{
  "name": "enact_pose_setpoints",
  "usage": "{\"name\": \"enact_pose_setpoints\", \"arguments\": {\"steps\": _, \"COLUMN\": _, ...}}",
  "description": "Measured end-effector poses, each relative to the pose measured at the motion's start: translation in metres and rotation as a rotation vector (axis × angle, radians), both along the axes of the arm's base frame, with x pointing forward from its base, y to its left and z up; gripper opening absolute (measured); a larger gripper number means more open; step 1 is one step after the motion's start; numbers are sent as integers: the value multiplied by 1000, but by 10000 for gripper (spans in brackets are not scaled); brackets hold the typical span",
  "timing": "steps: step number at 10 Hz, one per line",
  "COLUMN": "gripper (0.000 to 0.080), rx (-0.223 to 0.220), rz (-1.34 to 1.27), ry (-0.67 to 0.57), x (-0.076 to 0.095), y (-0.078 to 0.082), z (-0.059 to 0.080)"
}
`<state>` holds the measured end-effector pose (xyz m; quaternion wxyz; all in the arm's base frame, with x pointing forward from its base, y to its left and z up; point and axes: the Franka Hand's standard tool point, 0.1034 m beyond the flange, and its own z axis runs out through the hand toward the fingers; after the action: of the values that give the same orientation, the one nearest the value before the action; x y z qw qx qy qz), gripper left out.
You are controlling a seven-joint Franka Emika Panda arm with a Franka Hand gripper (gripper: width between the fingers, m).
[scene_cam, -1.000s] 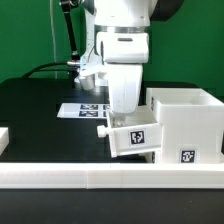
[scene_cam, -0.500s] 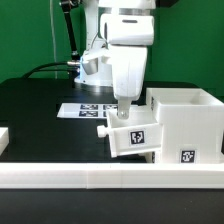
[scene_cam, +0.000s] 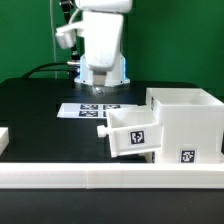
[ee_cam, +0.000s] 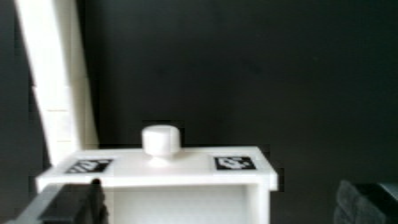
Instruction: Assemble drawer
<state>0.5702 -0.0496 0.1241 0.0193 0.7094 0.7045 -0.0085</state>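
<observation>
One housing [scene_cam: 186,122] and one tray [scene_cam: 131,133] of the drawer are all I can count. The housing, a hollow white cube, stands on the black table [scene_cam: 40,100] at the exterior view's right, near the front edge. The tray sticks out of the side that faces the exterior view's left, partly inside and partly out, and sits a little tilted. It has one small round knob [ee_cam: 162,140] on its outer face, pointing away from the housing. From the wrist view I count two square tags on the tray, one on each side of the knob; from the exterior view one tag shows on the tray's near side and one on the housing's near face.

My gripper [ee_cam: 221,205] hangs above the table, well higher than the tray and apart from it. Its two fingers [ee_cam: 71,205] are spread wide, and they hold nothing.

One marker board [scene_cam: 90,109] lies flat on the table below my arm [scene_cam: 103,40], beyond the tray. One long low white wall [scene_cam: 100,178] runs along the near edge of the table, just in front of the housing. One more white piece [scene_cam: 4,138] shows at the exterior view's left edge, cut off, and I cannot tell what it is
</observation>
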Motion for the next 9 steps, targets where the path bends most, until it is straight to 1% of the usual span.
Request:
{"name": "enact_pose_setpoints", "arguments": {"steps": 1, "gripper": 648, "rx": 2, "rz": 14, "ry": 2, "x": 0, "y": -12, "z": -5}}
{"name": "enact_pose_setpoints", "arguments": {"steps": 2, "gripper": 648, "rx": 8, "rz": 31, "ry": 13, "x": -4, "y": -26, "z": -17}}
{"name": "enact_pose_setpoints", "arguments": {"steps": 3, "gripper": 648, "rx": 16, "rz": 26, "ry": 31, "x": -6, "y": -34, "z": -32}}
{"name": "enact_pose_setpoints", "arguments": {"steps": 4, "gripper": 648, "rx": 22, "rz": 24, "ry": 42, "x": -7, "y": -37, "z": -43}}
{"name": "enact_pose_setpoints", "arguments": {"steps": 5, "gripper": 648, "rx": 28, "rz": 22, "ry": 58, "x": -10, "y": -37, "z": -54}}
{"name": "enact_pose_setpoints", "arguments": {"steps": 6, "gripper": 648, "rx": 33, "rz": 28, "ry": 68, "x": -8, "y": -33, "z": -63}}
{"name": "enact_pose_setpoints", "arguments": {"steps": 7, "gripper": 648, "rx": 36, "rz": 34, "ry": 72, "x": -6, "y": -27, "z": -69}}
{"name": "enact_pose_setpoints", "arguments": {"steps": 9, "gripper": 648, "rx": 40, "rz": 37, "ry": 82, "x": -5, "y": -11, "z": -76}}
